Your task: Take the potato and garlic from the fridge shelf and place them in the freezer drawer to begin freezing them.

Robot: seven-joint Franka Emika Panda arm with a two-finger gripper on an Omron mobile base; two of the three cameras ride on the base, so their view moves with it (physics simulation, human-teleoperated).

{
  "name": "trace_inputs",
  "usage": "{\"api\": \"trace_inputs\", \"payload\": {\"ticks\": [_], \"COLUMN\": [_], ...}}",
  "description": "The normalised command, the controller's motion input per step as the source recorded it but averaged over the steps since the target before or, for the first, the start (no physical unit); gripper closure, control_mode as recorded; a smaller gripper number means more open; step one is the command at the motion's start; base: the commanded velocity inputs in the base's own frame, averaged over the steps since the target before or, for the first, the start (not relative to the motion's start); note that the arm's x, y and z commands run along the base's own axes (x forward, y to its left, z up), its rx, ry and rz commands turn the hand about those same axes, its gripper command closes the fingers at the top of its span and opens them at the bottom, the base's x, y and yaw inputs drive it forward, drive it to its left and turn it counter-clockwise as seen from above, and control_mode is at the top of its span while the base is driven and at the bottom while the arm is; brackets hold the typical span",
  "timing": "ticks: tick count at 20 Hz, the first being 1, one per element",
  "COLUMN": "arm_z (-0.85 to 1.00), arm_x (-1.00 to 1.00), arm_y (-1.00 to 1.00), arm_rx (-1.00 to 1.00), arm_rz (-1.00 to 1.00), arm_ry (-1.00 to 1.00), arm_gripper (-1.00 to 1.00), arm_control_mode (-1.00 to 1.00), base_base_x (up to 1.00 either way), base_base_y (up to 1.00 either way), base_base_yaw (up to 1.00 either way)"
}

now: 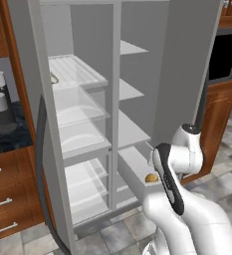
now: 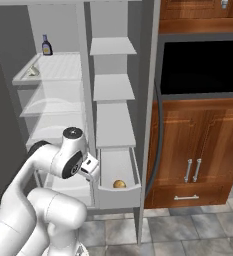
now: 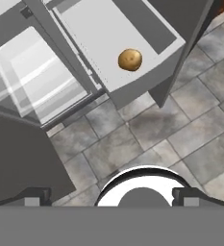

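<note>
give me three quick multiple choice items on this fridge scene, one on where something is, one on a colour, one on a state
1. Where is the potato?
A. in the freezer drawer
B. on the fridge shelf
C. on the floor

2. What colour is the sauce bottle's cap?
A. white
B. dark
C. red

3. What state is the freezer drawer in?
A. shut
B. removed
C. pulled open

Answers:
1 A, it lies near the drawer's front wall.
2 B, seen at the back of the fridge shelf.
3 C, its inside shows from above.

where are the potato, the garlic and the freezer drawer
potato [image 3: 130, 59], hand view, middle of its brown skin
garlic [image 2: 33, 71], right base view, the pale bulb on the top ribbed shelf
freezer drawer [image 2: 119, 196], right base view, its front wall
</note>
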Motion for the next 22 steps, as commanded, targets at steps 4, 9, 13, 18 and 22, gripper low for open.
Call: {"api": "trace_inputs", "payload": {"ticks": [4,9,13,18,22], "arm_z": [-0.12,-0.08,0.0,0.0,0.0], "arm_x": [-0.06,-0.01,0.0,0.0,0.0], "arm_y": [0.02,0.13,0.0,0.0,0.0], "arm_rx": [0.0,0.01,0.0,0.0,0.0], "arm_rz": [0.0,0.13,0.0,0.0,0.0], "arm_ry": [0.05,0.07,0.0,0.0,0.0], "arm_gripper": [-1.0,-1.0,-1.0,-1.0,-1.0], "arm_control_mode": [-1.0,1.0,1.0,1.0,1.0], "base_base_x": [0.0,-0.02,-0.01,0.18,0.27], "base_base_y": [0.0,0.07,0.48,0.18,0.0], "base_base_yaw": [0.0,0.07,0.42,0.38,0.36]}}
